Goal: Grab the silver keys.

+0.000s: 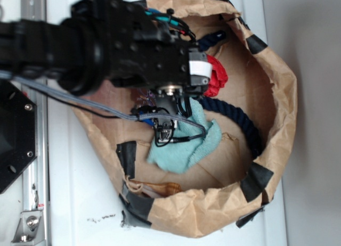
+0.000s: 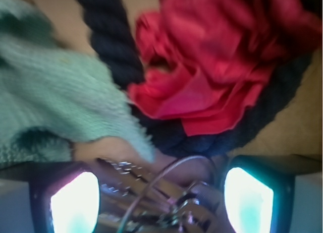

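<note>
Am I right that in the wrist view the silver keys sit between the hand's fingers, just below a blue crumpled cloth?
Not quite: the crumpled cloth is red, not blue, as the wrist view shows. The silver keys do sit between the fingers of the hand.

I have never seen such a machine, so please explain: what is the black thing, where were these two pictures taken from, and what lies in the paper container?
The black thing is a robot arm. The exterior picture looks down from above on a brown paper bin with taped edges. The wrist picture comes from a camera on the arm, looking past its gripper; the two glowing shapes at the bottom are the fingers. In the bin lie a teal cloth, a red cloth and a dark blue rope. Between the fingers lie the silver keys on a wire ring. The jaws stand apart on either side; I cannot tell whether they already grip the keys.
</note>
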